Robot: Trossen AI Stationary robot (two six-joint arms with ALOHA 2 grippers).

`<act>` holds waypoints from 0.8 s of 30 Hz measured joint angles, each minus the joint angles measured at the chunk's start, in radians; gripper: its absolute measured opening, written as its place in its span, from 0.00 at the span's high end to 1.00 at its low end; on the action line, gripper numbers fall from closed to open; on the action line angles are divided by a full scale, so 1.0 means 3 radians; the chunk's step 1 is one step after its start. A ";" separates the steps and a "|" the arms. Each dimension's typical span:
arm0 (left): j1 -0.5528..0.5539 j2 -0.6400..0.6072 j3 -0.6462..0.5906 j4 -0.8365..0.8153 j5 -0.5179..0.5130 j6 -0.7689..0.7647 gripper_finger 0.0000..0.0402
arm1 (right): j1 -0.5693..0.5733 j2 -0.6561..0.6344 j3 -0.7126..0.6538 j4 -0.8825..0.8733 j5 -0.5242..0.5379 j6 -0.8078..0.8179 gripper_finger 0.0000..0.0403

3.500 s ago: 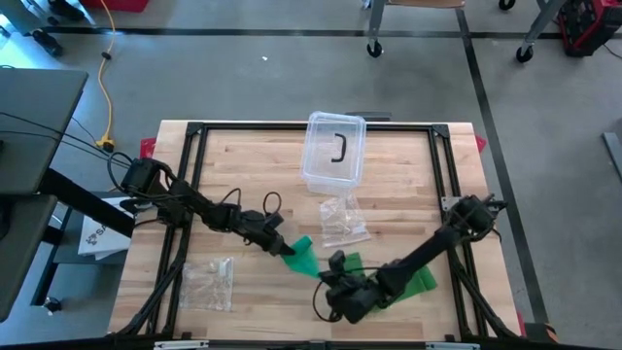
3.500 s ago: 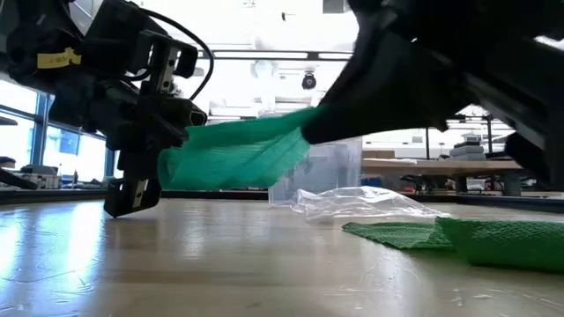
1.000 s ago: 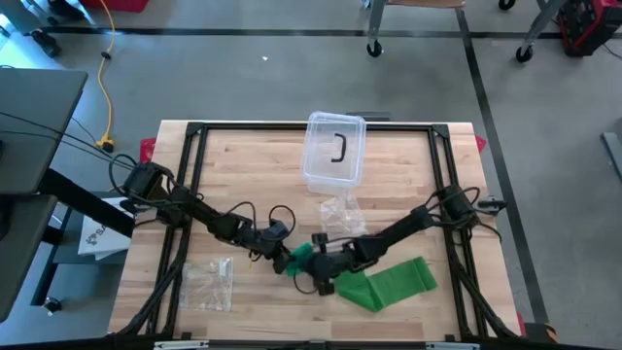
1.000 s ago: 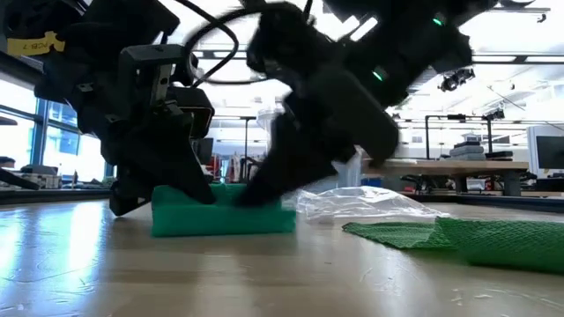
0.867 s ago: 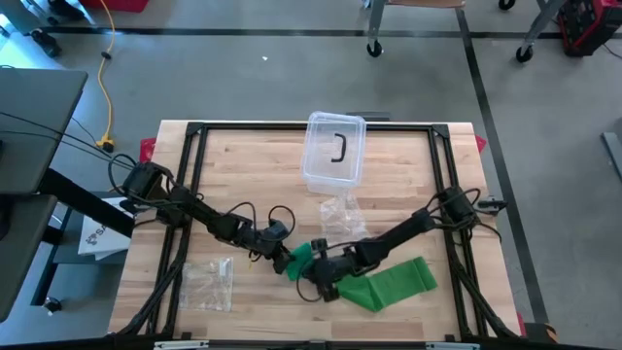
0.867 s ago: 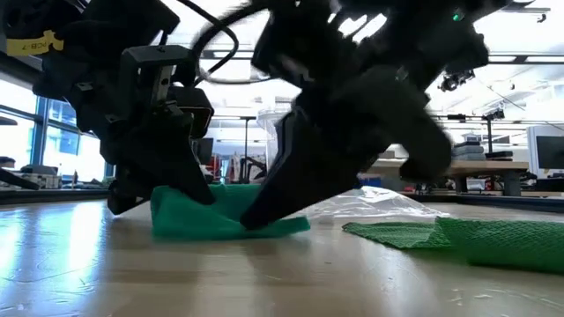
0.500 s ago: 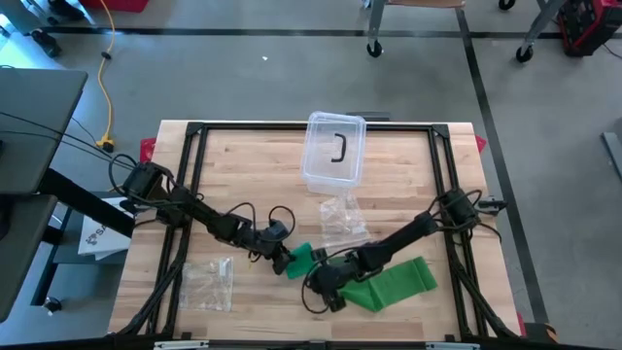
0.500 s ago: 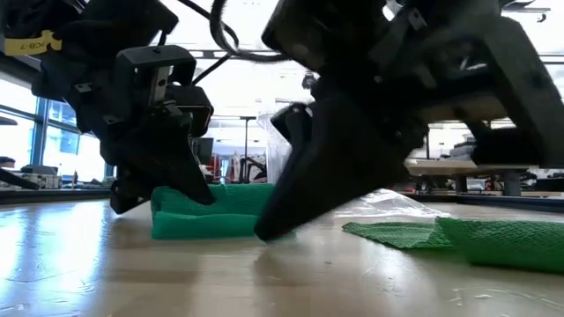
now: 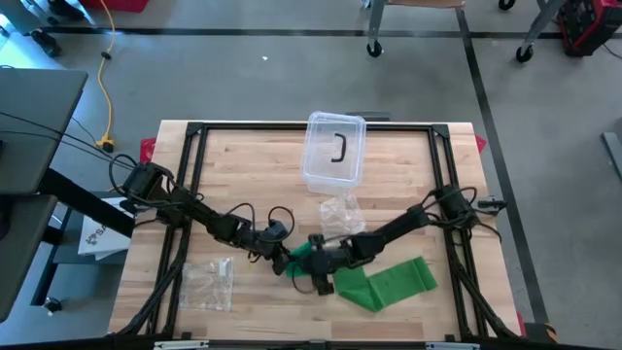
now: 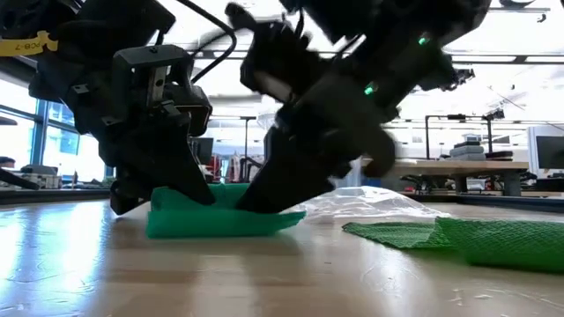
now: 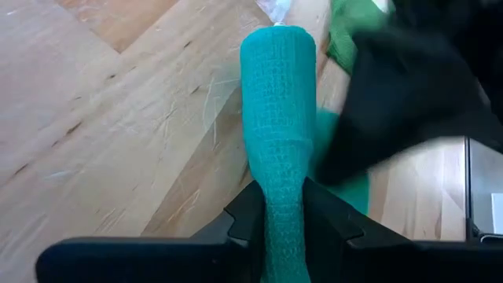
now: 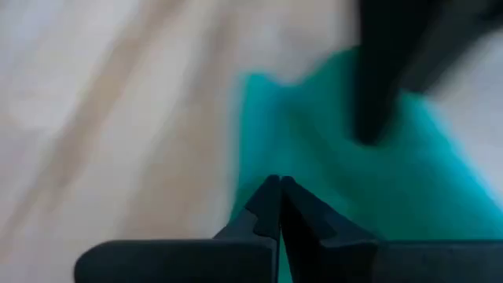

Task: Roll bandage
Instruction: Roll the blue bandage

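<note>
High view, left to right: the left gripper (image 9: 281,261) pinches the rolled end of the green bandage (image 11: 279,141) at mid-table, fingers narrowly apart around it. Just beside it, the right gripper (image 9: 318,275), fully closed and holding nothing, presses on the roll. Rolling seems underway; the next turn likely needs the loose tail (image 9: 389,283) fed in.

A wooden table (image 9: 243,165) carries a clear lidded box (image 9: 333,151) near its far edge, crumpled plastic (image 9: 342,220) mid-table, a plastic bag (image 9: 207,282) near the front-left corner, and a green bandage (image 9: 384,282) toward the front edge.
</note>
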 joint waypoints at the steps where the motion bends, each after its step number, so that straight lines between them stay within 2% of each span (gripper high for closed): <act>1: 0.0001 -0.0001 0.0003 -0.0051 -0.0015 -0.0024 0.86 | 0.0034 0.0034 0.0001 0.0042 -0.0002 -0.0019 1.00; 6: 0.0008 -0.0009 0.0014 -0.0246 -0.0048 -0.0042 0.86 | 0.0156 0.0111 0.0013 0.0094 0.0006 -0.0064 1.00; 11: 0.0008 -0.0008 0.0015 -0.0264 -0.0108 -0.0042 0.86 | 0.0265 0.0124 0.0006 0.0205 -0.0037 -0.0388 1.00; 17: 0.0008 -0.0006 0.0013 -0.0278 -0.0156 -0.0041 0.86 | 0.0368 0.0138 0.0070 0.0263 -0.0464 -0.0845 1.00; 24: 0.0013 -0.0006 0.0009 -0.0297 -0.0262 -0.0041 0.86 | 0.0402 0.0141 0.0122 0.0168 -0.0626 -0.0867 1.00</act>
